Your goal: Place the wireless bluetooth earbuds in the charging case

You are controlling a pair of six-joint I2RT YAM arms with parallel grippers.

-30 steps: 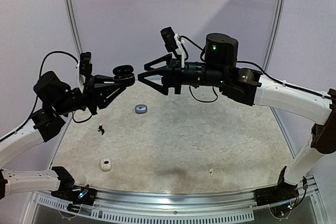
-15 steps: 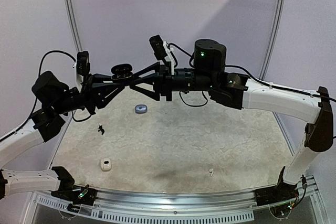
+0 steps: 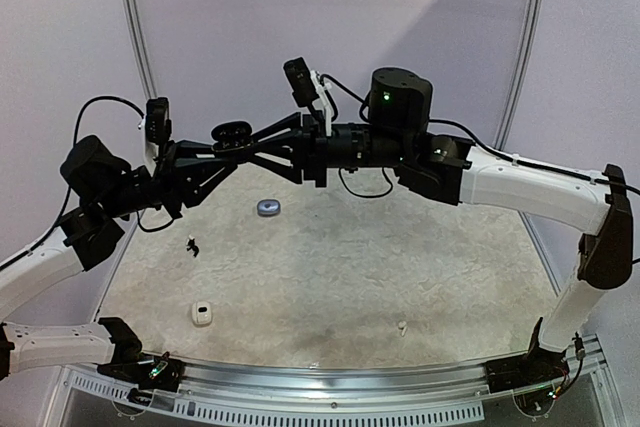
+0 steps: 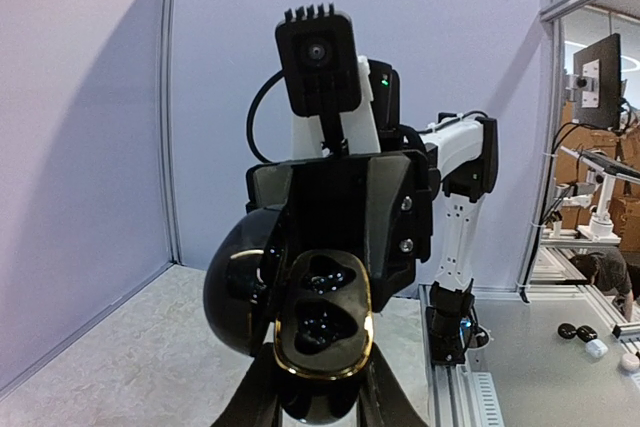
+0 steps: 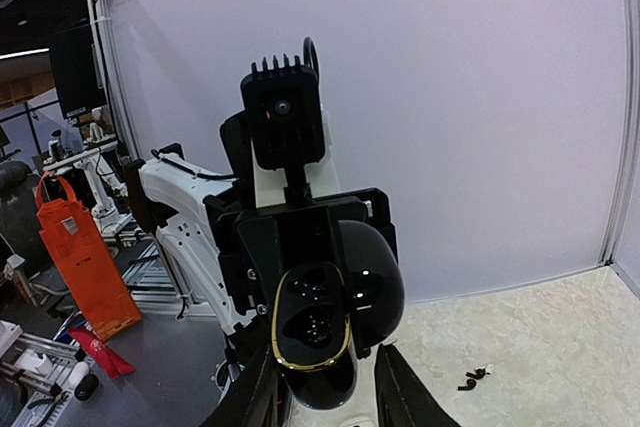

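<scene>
The left gripper (image 3: 238,142) clamps the open charging case (image 4: 322,319) between its fingers; the right gripper (image 5: 325,392) straddles it, grip indiscernible. Pocket contents unclear; fingertips cropped.

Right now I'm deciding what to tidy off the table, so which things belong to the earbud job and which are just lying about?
In the job:
black charging case, open, gripped by the left tool
right tool, fingers either side of it
black earbuds on the table
tiny white bud

Lying about:
grey case
white case
</scene>
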